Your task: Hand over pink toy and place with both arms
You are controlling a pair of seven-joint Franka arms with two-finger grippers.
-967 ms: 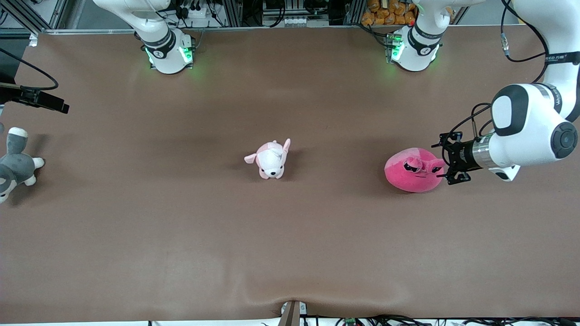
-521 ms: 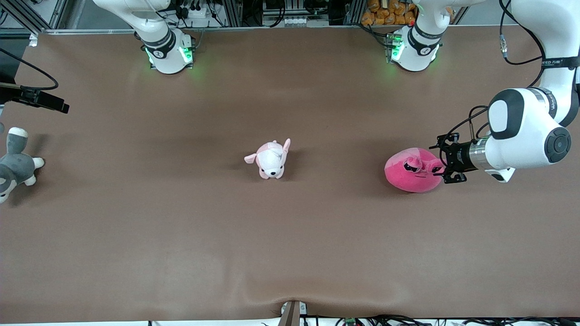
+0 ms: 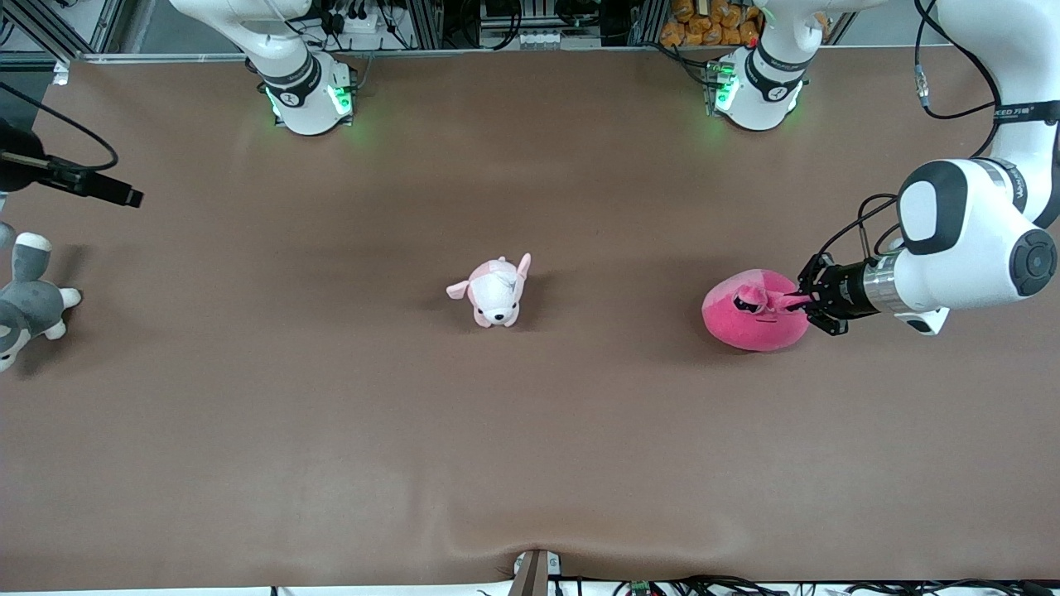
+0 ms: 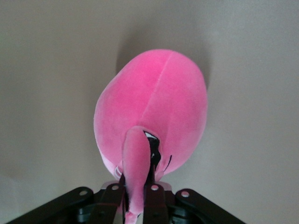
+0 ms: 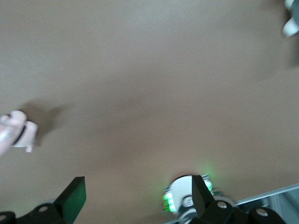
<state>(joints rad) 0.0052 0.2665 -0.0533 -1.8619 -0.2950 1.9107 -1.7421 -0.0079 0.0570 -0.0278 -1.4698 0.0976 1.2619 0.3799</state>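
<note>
The pink toy (image 3: pixel 749 319), a round hot-pink plush with dark sleepy eyes, lies on the brown table toward the left arm's end. My left gripper (image 3: pixel 802 305) reaches down from above and is shut on one of the toy's small ears. In the left wrist view the ear is pinched flat between the two black fingers of the left gripper (image 4: pixel 137 182), and the pink toy's (image 4: pixel 154 107) body bulges out past them. My right gripper (image 3: pixel 116 193) hovers over the table edge at the right arm's end. In the right wrist view the right gripper (image 5: pixel 138 186) is open with nothing in it.
A pale pink-and-white puppy plush (image 3: pixel 495 291) stands at the table's middle. A grey-and-white plush animal (image 3: pixel 25 302) lies at the right arm's end, just nearer the front camera than the right gripper. The arm bases (image 3: pixel 310 99) (image 3: pixel 754 91) glow green along the table's back edge.
The left gripper's fingers went from wide open around the toy's ear to shut on it, and the ear is now stretched toward the gripper. The right gripper shifted slightly.
</note>
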